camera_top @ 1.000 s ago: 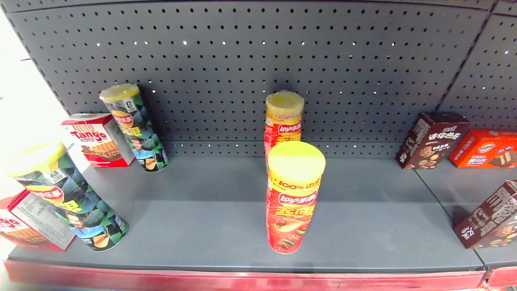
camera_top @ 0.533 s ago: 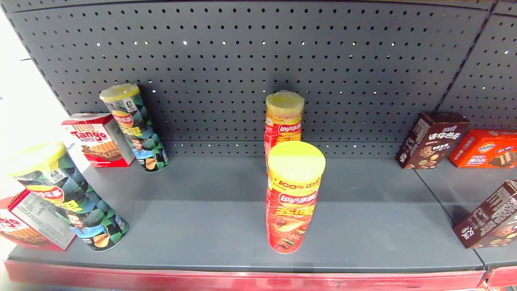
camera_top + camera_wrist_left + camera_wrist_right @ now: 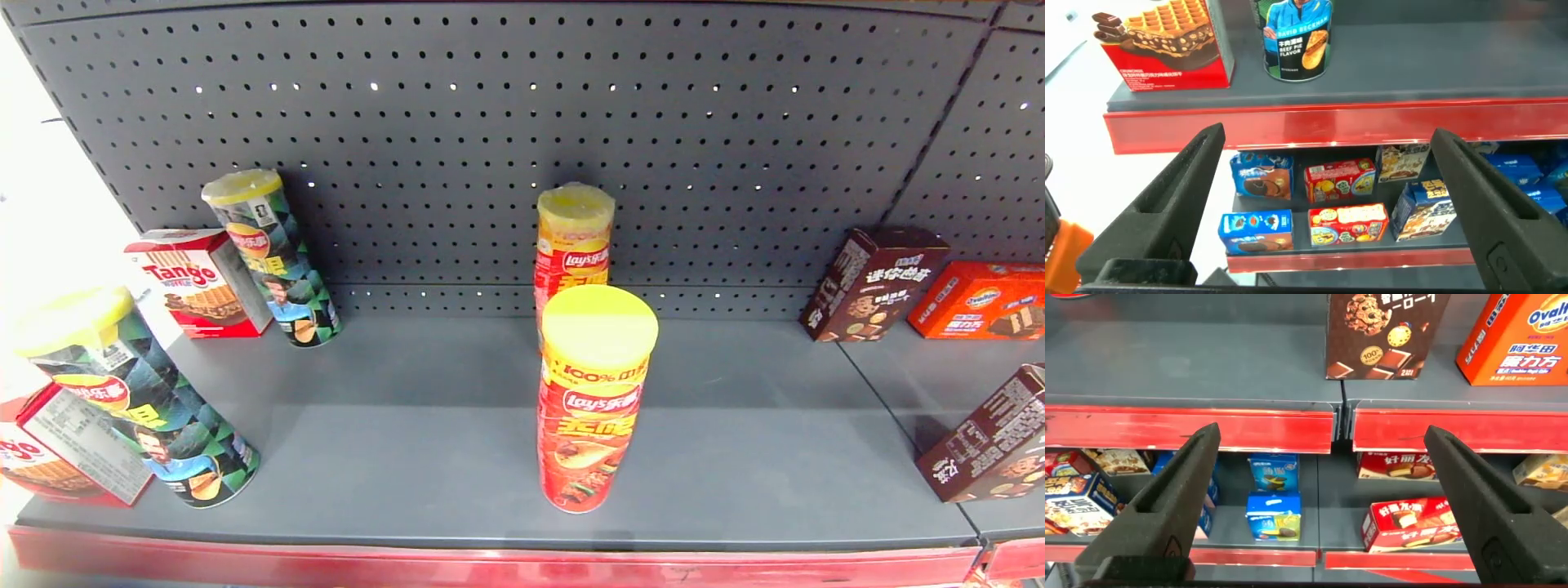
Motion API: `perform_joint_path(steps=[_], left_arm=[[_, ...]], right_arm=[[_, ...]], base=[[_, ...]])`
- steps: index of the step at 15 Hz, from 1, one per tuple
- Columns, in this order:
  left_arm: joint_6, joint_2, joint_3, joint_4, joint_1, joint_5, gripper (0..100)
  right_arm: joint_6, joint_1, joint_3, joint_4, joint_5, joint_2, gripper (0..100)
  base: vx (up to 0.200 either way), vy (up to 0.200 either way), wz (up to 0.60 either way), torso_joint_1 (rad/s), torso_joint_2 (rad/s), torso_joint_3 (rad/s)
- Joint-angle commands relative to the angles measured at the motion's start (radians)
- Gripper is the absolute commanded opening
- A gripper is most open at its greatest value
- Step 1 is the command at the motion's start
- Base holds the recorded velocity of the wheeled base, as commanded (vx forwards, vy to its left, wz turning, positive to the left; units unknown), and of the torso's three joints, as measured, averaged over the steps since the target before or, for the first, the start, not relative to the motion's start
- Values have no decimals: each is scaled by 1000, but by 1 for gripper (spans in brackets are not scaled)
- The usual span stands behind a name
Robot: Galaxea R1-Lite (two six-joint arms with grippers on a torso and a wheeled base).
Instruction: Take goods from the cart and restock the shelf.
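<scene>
Shelf (image 3: 408,457): grey deck, red front lip, perforated back panel (image 3: 490,122) behind.
Front red chip can (image 3: 592,408): upright mid-shelf, yellow lid on, near the front lip.
Rear red chip can (image 3: 574,237): upright straight behind it, close against the back panel.
Rear green chip can (image 3: 273,261): back left, just beside the rear wafer box (image 3: 200,282).
Front green chip can (image 3: 139,400): front left, touching the front wafer box (image 3: 57,457) at the far left end.
Rear brown cookie box (image 3: 873,282): standing back right, orange box (image 3: 980,298) just beside it.
Front brown cookie box (image 3: 988,445): far right, near the lip.
Left gripper (image 3: 1323,212): spread wide, nothing held, facing the red lip.
Right gripper (image 3: 1327,506): wide apart too, empty, facing the red lip.
Lower tier: small snack boxes (image 3: 1343,204) in rows under the lip.
</scene>
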Motion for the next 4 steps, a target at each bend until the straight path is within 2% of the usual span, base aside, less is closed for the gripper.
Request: perform_joint_path(steps=[1,4], left_arm=[[0,1,0,-1,0,0,100],[0,1,0,-1,0,0,100]], right_arm=[[-1,0,0,1,0,0,100],[-3,0,0,-1,0,1,100]], base=[[0,0,0,0,0,0],[0,0,0,0,0,0]])
